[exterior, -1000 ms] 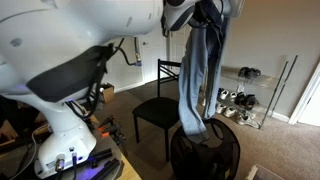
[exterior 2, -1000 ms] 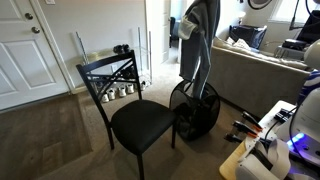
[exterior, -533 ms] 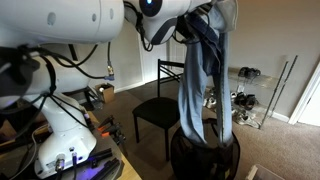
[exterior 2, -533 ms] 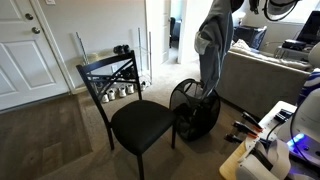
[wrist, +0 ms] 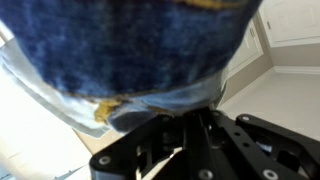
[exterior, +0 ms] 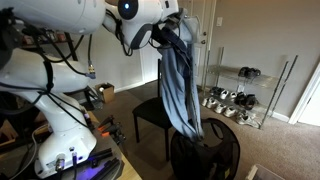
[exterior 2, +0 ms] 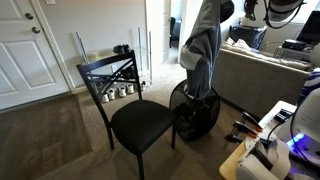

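Claw (exterior: 178, 24) closed tight on the upper end of a pair of blue jeans (exterior: 181, 85), carried high; in the wrist view the denim fills much of the upper frame hard against the claw's body. The jeans hang straight down from the claw, long axis vertical, free of the floor. A black mesh basket (exterior: 224, 152) stands directly below the claw, and the garment's lower end reaches about to its rim in both exterior views; contact with the rim cannot be confirmed. A black chair (exterior 2: 140, 122) stands just beside the basket, below and off to one side of the claw.
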Motion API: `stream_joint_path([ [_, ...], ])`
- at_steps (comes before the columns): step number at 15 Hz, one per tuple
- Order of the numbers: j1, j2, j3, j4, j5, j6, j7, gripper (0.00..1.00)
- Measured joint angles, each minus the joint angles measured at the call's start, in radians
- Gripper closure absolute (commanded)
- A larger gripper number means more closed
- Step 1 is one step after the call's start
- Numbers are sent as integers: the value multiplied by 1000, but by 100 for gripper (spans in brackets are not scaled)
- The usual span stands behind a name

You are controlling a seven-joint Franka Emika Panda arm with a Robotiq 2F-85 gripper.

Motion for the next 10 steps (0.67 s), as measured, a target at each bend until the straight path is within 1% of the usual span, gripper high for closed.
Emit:
stream_joint_path([
  [5, -12, -28, 32, -25, 51, 0, 4, 99],
  [8, -22, -32, 28, -25, 98, 0, 15, 99],
  [10, -24, -38, 13, -21, 129, 0, 16, 99],
])
